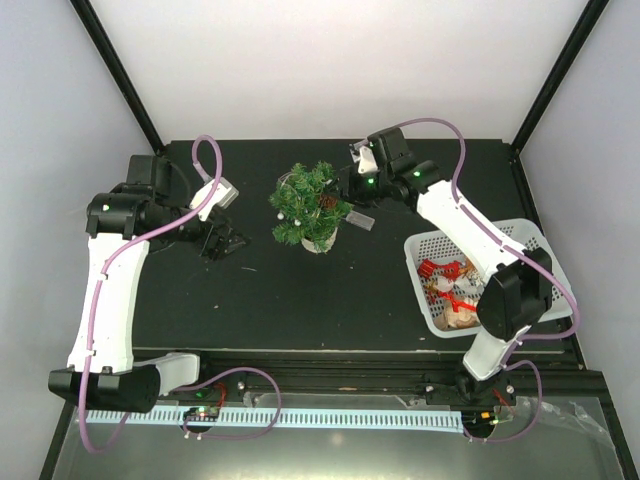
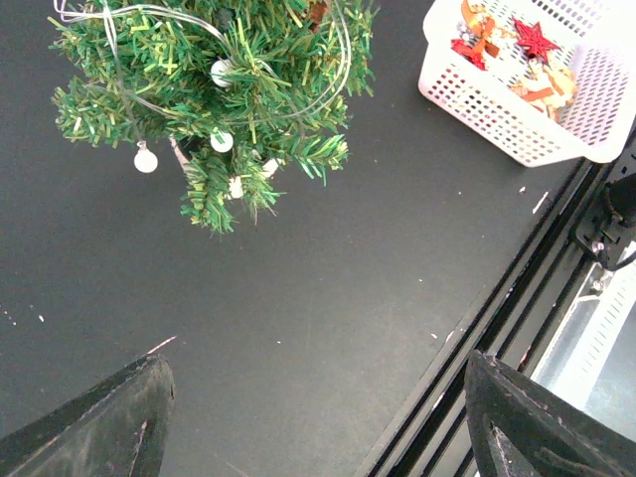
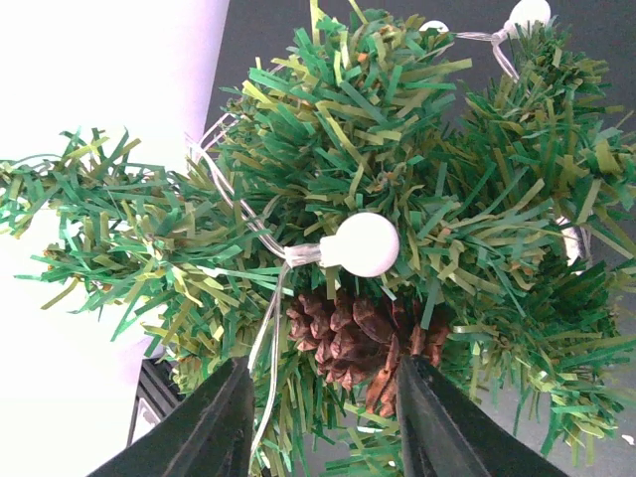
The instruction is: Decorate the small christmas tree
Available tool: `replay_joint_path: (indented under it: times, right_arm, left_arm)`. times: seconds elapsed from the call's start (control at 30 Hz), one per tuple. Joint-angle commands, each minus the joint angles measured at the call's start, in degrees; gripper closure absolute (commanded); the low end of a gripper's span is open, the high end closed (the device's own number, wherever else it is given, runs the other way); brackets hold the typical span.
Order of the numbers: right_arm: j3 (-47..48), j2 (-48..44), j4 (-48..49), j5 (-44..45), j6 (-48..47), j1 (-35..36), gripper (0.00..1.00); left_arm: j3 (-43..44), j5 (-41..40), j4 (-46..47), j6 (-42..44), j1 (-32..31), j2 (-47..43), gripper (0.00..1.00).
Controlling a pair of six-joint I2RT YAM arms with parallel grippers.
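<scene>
Brown scaly pine cone (image 3: 348, 343) nestled in small green needle-branched christmas tree (image 1: 308, 205), white-potted, at middle of black worktop (image 1: 300, 300). Jaws of right gripper (image 3: 323, 397) astride it, gripping or released impossible to tell; jaws of left gripper (image 2: 316, 397) spread wide, empty. Risk on withdrawal: clear light wire (image 3: 248, 224) snagged, tree toppled.

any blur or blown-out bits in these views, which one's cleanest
Top external: even light, sharp, no hard shadows; right wrist: pine cone and white bulb crisp, wall at left blown out; left wrist: small christmas tree sharp, own jaws dark silhouettes.
</scene>
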Motion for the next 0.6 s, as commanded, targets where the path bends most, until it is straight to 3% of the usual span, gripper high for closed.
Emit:
replay_joint_path:
  times: [0.0,0.23,0.57]
  right_arm:
    - [1.47,1.12,0.49,0.86,0.06,0.28,0.56]
    - [3.57,-1.11,-2.63,6.59,-1.76,0.2,0.48]
    - [2.53,-13.5,-23.9,31.0,-5.18,-1.38,0.5]
  left_arm:
    - [-0.07,0.87,0.28,0.74,-0.28,-0.31,0.2]
    - [-0.08,1.2,0.26,0.74,-0.29,0.13,0.2]
    - [0.54,0.96,2.91,0.91,-0.33,1.18,0.2]
